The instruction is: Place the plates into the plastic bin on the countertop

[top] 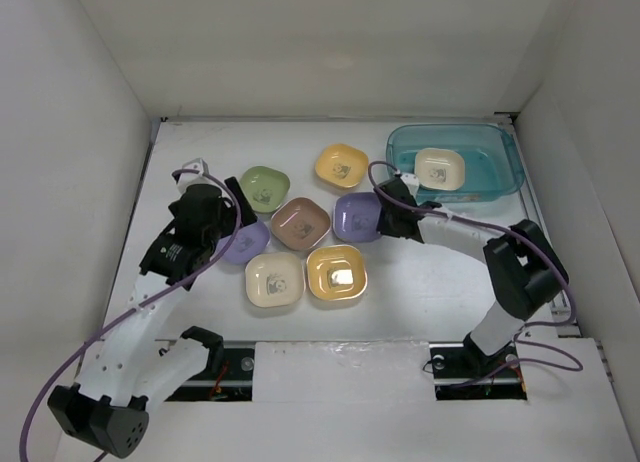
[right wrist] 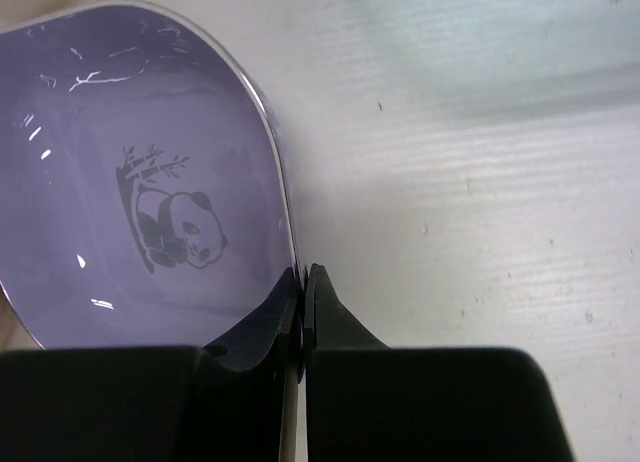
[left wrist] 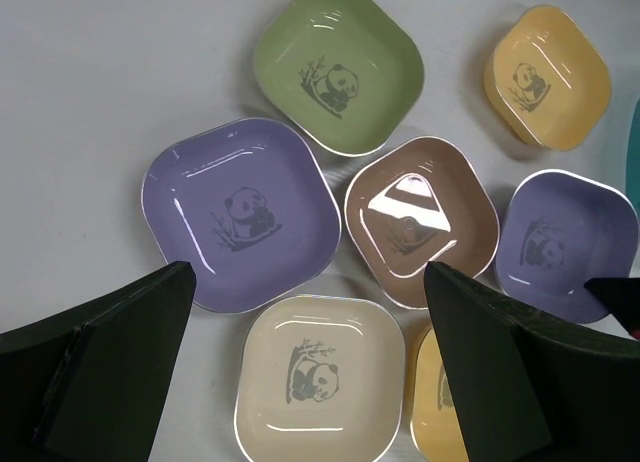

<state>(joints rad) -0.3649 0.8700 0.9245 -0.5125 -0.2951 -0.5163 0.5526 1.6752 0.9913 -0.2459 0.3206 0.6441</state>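
Right wrist: our right gripper (right wrist: 303, 279) clamps the purple rounded-square plate (right wrist: 130, 182) by its rim for lifting into the translucent teal plastic bin (top: 492, 172); left gripper (left wrist: 308, 282) gapes open.

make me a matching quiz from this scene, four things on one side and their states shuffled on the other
1 plastic bin
2 right pincer
3 left pincer
4 green plate

a open, gripping nothing
b holds one cream plate
c lying on the countertop
d shut on the rim of a purple plate

Pairs: 1-b, 2-d, 3-a, 4-c
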